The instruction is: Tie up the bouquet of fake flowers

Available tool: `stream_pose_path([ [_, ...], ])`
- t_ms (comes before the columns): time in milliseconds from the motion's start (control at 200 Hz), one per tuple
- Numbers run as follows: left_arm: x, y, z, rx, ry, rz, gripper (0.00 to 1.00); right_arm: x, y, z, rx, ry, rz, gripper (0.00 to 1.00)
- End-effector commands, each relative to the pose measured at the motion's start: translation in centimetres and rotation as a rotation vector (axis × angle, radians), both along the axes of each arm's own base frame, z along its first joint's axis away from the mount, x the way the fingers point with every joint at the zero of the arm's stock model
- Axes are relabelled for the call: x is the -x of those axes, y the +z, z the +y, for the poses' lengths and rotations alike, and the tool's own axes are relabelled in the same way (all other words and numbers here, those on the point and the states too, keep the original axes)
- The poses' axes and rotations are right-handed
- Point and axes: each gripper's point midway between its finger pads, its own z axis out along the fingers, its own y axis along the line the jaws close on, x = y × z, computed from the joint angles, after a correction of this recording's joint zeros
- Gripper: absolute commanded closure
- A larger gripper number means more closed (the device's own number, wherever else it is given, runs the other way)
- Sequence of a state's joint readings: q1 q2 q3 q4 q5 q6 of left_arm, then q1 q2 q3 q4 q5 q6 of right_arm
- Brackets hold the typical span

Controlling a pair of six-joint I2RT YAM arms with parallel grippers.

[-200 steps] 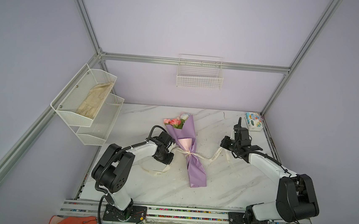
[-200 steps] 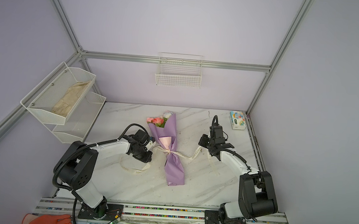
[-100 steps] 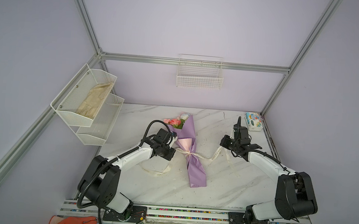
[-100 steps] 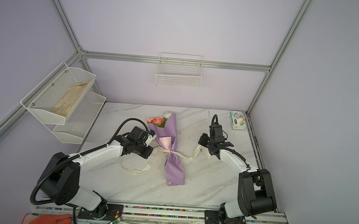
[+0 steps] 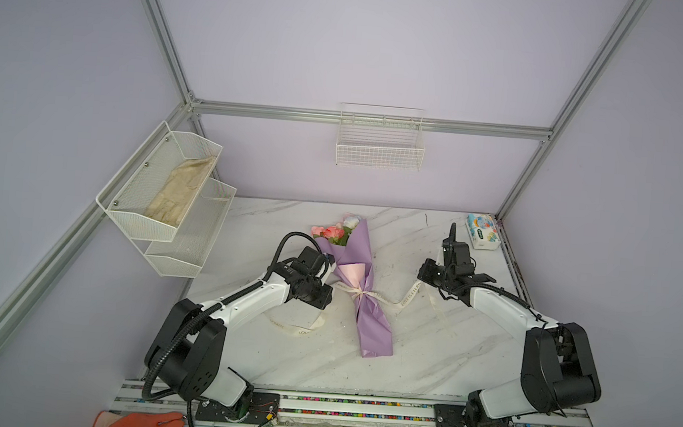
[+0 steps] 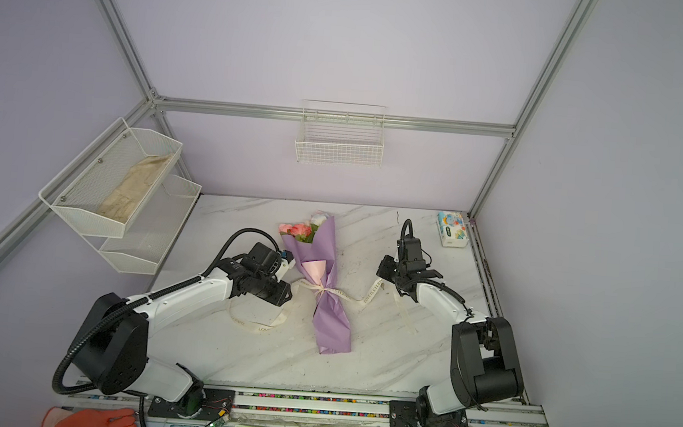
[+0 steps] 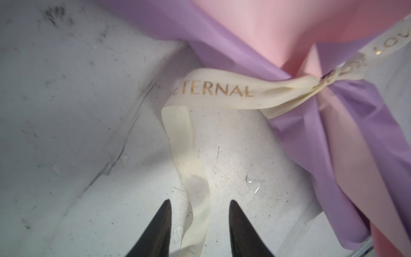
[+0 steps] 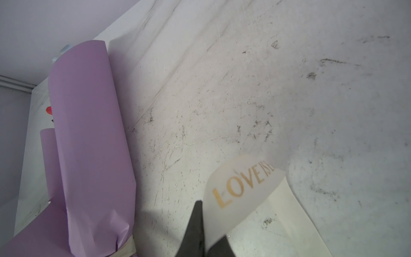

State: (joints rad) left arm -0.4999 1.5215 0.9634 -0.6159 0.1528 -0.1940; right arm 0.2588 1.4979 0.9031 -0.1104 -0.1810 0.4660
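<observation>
Lilac-paper bouquet of fake flowers (image 5: 369, 323), long axis front-to-back, just beside left gripper (image 7: 199, 201) (jaws apart) — the nearer arm; right gripper (image 8: 206, 222) pinches cream lettered ribbon (image 8: 240, 184).

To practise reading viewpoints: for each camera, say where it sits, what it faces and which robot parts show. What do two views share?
Both top views: high above the arm bases, looking down on table, bouquet and both whole arms.
Left wrist: just behind the open left gripper, facing the ribbon knot.
Right wrist: just behind the right gripper, shut on ribbon, facing across the table.
Shared: both wrist views show bouquet and ribbon.
</observation>
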Motion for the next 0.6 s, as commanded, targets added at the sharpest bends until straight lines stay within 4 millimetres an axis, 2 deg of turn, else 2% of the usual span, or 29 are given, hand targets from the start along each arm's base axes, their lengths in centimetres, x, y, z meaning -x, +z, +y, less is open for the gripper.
stream_pose_path([
  [0,1.3,-1.4,0.0,-0.011,-0.001,0.085,0.58,-0.1,0.3,0.1,-0.005,0.001,0.008,0.92],
  [210,1.5,-2.7,0.5,-0.071,-0.008,0.14,0.57,-0.1,0.3,0.0,-0.003,-0.001,0.009,0.91],
  [415,2.5,-3.9,-0.4,-0.041,-0.055,0.205,0.58,-0.2,0.2,0.0,0.004,-0.001,0.011,0.91],
  [595,2.3,-3.8,-0.8,-0.031,-0.074,0.201,0.84,-0.2,-0.4,-0.3,0.016,-0.01,0.023,0.91],
])
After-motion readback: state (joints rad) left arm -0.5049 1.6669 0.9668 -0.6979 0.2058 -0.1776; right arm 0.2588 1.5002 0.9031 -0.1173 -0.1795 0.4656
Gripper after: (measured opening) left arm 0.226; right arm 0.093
